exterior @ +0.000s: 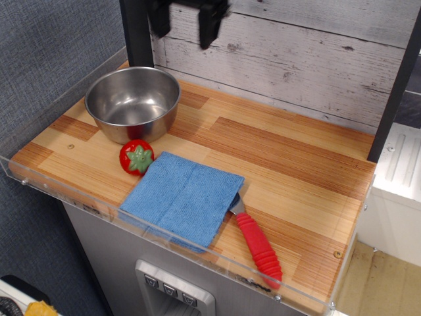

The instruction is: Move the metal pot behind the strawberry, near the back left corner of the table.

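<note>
The metal pot (133,102) is a shiny steel bowl standing at the back left of the wooden table (289,158). Just in front of it, nearly touching its wall, lies the small red strawberry (136,157) with its green cap facing me. My gripper (185,25) hangs high above the pot's right rim at the top edge of the frame. It is open, its two dark fingers spread wide with nothing between them. The rest of the arm is cut off by the frame.
A folded blue cloth (183,196) lies at the front, right of the strawberry. A utensil with a red ribbed handle (258,247) pokes out from under its right side. A clear acrylic edge (99,207) rims the table front. A plank wall stands behind.
</note>
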### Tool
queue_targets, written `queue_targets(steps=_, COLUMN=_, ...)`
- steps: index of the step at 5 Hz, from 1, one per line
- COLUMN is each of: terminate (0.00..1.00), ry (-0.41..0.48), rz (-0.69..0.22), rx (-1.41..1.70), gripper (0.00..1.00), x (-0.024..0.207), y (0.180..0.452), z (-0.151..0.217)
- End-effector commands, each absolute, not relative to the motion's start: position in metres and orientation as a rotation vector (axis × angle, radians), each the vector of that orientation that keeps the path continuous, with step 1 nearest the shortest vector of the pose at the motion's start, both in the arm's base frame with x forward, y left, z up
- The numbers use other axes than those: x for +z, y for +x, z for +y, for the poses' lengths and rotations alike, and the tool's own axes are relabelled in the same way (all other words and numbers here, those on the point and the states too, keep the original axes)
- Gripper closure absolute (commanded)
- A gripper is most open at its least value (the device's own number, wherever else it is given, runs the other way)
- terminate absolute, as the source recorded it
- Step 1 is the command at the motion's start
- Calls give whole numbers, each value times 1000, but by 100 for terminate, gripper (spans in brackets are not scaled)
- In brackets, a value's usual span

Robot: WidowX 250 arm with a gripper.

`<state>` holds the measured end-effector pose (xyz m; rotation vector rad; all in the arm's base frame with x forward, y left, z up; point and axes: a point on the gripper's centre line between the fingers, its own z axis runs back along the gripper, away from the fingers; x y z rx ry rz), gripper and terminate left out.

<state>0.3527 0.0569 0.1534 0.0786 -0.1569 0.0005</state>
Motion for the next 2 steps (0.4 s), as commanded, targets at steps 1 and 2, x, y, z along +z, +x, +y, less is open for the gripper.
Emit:
queue_targets(steps=1, terminate=0, ry=114, rz=-241, rx=-36, gripper=0, x=182, y=342, z=51)
queue_targets(steps=2, terminate=100, ry=114, rz=-241, rx=-36, gripper=0, x=182, y=342, z=51)
